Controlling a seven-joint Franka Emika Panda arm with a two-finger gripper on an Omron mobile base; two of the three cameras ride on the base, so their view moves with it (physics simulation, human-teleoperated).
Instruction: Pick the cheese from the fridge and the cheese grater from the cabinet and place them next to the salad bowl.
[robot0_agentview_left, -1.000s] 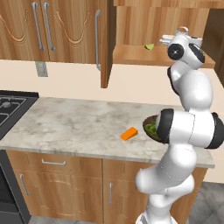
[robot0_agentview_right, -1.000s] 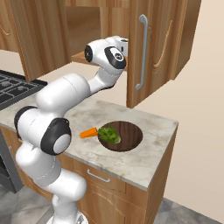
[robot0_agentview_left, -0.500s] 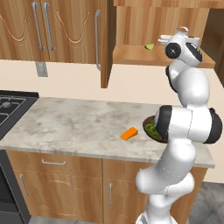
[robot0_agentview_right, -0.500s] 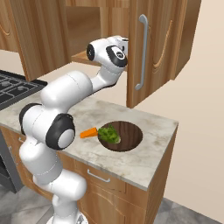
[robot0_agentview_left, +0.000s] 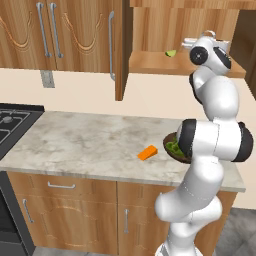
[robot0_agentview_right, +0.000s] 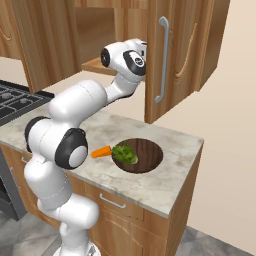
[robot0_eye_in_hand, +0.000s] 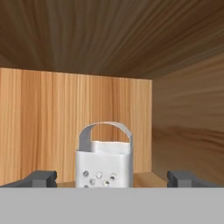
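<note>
Silver grater (robot0_eye_in_hand: 104, 155) being framed between wide-open gripper (robot0_eye_in_hand: 113, 178) fingertips inside cabinet (robot0_eye_in_hand: 52, 118), arm barely shifted since earlier, cheese (robot0_agentview_left: 148, 152) unmoved beside bowl (robot0_agentview_right: 148, 153)

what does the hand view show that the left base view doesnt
Hand view: the cheese grater stands upright on the cabinet shelf, between the wide-open end effector fingertips, not yet touched.

Left base view: the cheese lies on the counter beside the salad bowl, with a small green item on the shelf and a stove at the left.

Both: the wooden inside of the open cabinet.
</note>
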